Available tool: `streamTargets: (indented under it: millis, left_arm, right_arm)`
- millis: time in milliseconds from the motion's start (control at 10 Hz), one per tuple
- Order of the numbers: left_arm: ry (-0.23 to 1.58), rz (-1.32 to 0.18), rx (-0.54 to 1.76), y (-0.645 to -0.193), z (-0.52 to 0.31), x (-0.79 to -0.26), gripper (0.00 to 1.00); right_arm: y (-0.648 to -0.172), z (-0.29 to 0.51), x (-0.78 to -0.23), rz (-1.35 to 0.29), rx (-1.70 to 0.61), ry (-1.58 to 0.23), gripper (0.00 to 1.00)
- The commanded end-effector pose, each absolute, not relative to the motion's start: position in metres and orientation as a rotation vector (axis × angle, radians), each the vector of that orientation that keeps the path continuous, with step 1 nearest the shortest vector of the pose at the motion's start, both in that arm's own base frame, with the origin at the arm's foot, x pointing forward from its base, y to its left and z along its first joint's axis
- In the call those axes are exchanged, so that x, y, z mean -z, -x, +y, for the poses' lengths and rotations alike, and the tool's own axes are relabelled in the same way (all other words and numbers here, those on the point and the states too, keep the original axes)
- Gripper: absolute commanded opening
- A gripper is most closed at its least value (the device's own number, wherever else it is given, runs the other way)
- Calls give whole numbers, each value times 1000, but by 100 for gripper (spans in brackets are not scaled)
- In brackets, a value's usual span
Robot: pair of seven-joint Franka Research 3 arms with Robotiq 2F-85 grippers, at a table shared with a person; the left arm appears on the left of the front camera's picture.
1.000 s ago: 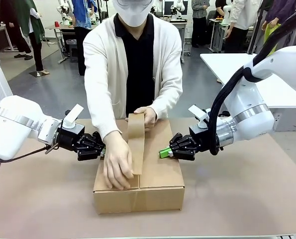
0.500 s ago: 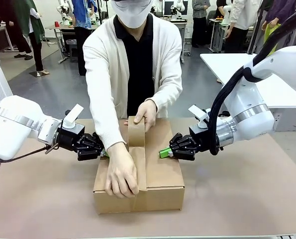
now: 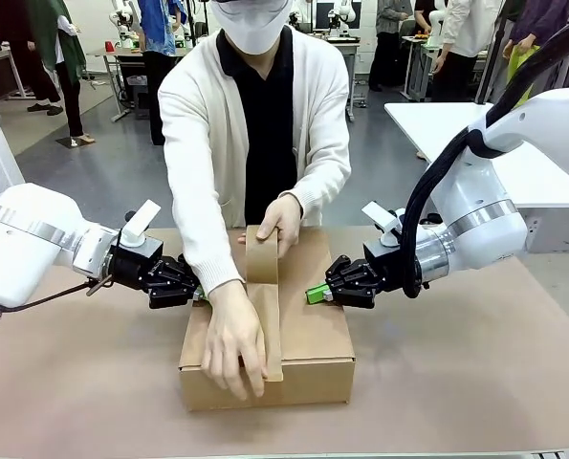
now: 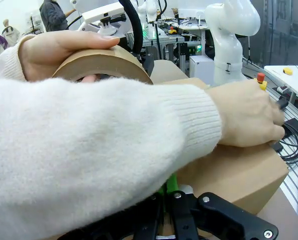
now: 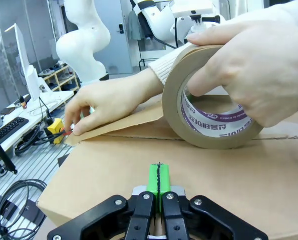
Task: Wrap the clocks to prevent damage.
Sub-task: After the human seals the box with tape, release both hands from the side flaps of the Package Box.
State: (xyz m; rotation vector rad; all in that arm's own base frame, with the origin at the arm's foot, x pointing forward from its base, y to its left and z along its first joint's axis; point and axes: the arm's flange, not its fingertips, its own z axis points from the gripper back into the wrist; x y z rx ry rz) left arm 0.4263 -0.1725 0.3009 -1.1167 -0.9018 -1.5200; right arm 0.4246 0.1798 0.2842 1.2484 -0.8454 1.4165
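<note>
The cardboard box (image 3: pixel 315 337) sits on the bench directly between my end effectors. My left end effector (image 3: pixel 194 293), fingers together, rests on its top near the left edge, and my right end effector (image 3: pixel 315 294), also together, near the right. The tape strip (image 3: pixel 266 316) runs along the lid seam, crosswise to my fingers. The person's hand (image 3: pixel 232 342) pressing it down lies nearer my left.

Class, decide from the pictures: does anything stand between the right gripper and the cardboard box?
Nothing visible does. The shut right gripper rests on the cardboard box near its edge; the tape roll in the person's hand sits farther in on its top.
</note>
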Motion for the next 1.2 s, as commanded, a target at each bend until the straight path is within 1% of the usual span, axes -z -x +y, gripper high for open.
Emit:
streamTargets:
  millis: [0, 1100]
  left_arm:
    - [1107, -899, 1524, -426, -173, -299, 0]
    - [1107, -899, 1524, -426, -173, -299, 0]
  right_arm:
    - [-424, 180, -279, -837, -1412, -1235, 1]
    - [-424, 180, -279, -837, -1412, -1235, 1]
